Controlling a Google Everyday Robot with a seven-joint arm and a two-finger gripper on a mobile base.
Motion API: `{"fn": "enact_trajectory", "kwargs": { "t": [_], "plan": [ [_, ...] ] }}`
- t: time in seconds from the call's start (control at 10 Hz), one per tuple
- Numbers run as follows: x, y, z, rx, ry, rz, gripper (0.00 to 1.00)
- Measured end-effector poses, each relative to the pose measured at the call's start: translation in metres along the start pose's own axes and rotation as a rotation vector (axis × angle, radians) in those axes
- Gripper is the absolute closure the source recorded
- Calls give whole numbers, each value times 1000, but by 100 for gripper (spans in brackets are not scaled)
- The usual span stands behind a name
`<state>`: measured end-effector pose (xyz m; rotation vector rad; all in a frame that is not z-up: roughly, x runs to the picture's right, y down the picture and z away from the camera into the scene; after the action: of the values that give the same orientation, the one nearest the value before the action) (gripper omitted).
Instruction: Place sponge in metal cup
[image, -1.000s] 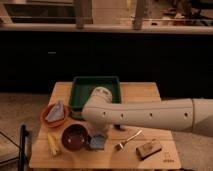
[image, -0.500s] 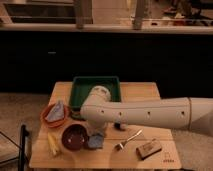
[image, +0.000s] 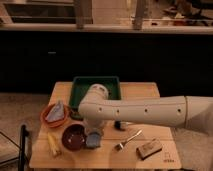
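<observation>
My white arm reaches in from the right across a wooden table (image: 150, 92). The gripper (image: 93, 135) points down near the table's front left, right over a small blue-grey block that may be the sponge (image: 92, 142); I cannot tell if it touches it. A dark red bowl (image: 73, 137) sits just left of the gripper. A small dark object (image: 118, 125), possibly the metal cup, shows just below the arm, mostly hidden by it.
A green tray (image: 96, 85) stands at the back of the table. An orange bowl (image: 49, 119) with a blue-grey cloth is at the left. A yellow item (image: 52, 144) lies front left. A fork (image: 128, 140) and a brown flat block (image: 150, 148) lie front right.
The arm and gripper have shifted slightly to the left, still over the blue-grey block. The block has moved left with them; nothing else on the table has moved.
</observation>
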<state>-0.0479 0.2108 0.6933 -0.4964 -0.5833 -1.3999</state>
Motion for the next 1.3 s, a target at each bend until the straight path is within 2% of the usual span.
{"fn": "enact_trajectory", "kwargs": {
  "t": [0.7,0.8,1.3],
  "plan": [
    [2,1,6,32,-23,21,23],
    [3,2,7,34,-24,22,20],
    [10,2,8,45,-24,20,20]
  ]
}}
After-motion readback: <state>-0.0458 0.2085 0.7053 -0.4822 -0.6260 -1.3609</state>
